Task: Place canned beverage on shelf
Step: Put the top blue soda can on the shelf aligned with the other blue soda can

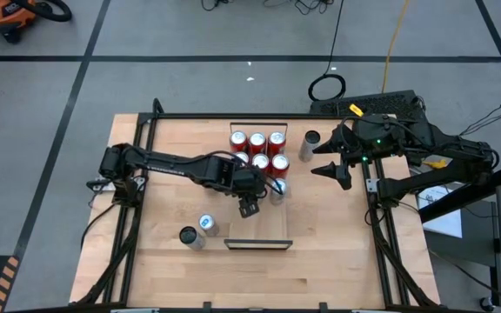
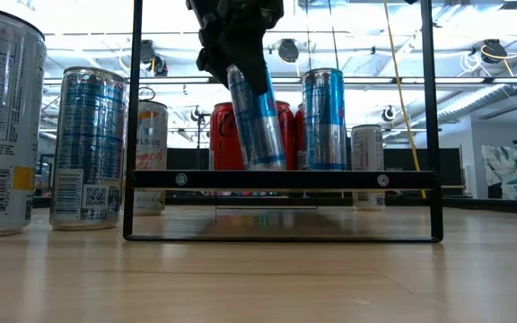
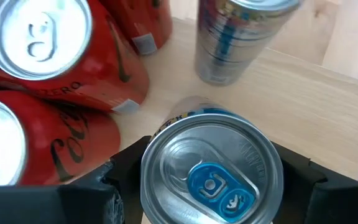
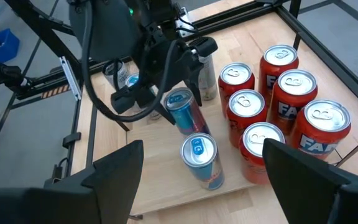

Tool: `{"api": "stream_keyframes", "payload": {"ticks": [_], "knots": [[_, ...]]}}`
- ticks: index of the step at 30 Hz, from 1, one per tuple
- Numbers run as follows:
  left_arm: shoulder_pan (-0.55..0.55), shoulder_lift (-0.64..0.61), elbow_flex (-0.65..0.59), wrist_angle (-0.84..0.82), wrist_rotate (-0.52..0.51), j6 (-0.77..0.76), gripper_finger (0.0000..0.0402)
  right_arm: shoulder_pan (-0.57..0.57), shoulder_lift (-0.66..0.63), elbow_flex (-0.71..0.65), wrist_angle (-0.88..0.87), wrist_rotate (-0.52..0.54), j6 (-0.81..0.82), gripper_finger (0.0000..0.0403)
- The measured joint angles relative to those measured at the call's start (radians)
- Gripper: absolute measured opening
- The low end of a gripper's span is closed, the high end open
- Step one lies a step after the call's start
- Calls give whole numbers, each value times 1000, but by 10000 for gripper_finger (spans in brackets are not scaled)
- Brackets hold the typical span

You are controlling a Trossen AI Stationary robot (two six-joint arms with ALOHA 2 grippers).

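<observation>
My left gripper (image 4: 182, 78) has its fingers part-way apart around a blue-and-silver can (image 4: 185, 112), gripped near its top. The can leans instead of standing upright; I judge that I am tipping it in to settle on the shelf (image 1: 263, 228). It hangs over the board just beside another blue can (image 4: 202, 158) and near the red cans (image 1: 257, 149), so the row stays packed. My right gripper (image 1: 330, 171) waits wide open and empty off to the side.

Orange shop vacuum (image 1: 11, 16) and coiled black cable (image 1: 327, 87) on grey floor beyond the table.
</observation>
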State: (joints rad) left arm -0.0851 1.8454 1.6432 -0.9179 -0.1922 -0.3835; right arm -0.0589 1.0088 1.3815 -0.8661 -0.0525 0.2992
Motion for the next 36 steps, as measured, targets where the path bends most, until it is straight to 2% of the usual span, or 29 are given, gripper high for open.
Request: {"api": "stream_keyframes", "payload": {"ticks": [12,17,36], "knots": [[41,6,0,36,8,6,244,0,0,0,0,0,-1,304],[45,14,-1,41,69,6,244,0,0,0,0,0,-1,304],[44,20,0,51,76,7,245,0,0,0,0,0,-1,304]]}}
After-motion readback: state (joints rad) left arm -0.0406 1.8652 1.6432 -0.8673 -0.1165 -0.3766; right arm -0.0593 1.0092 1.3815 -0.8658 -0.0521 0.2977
